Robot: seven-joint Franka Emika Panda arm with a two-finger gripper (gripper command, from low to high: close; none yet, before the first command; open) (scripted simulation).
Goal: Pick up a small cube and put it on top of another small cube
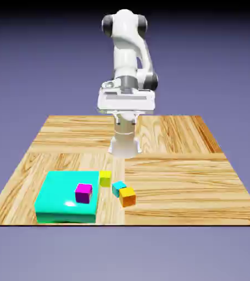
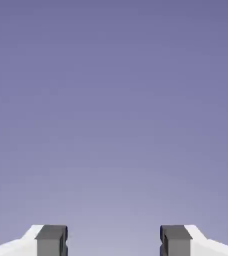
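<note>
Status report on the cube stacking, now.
Gripper open, empty, high above the table. Orange cube on the table, touching cyan cube. Yellow cube bare on top, beside turquoise block.

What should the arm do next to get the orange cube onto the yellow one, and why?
Probably tip the hand down and carry the gripper over the orange cube. The hand view shows only backdrop between open, empty fingers, while that cube sits on the table beside the cyan cube, with the yellow cube bare.
</note>
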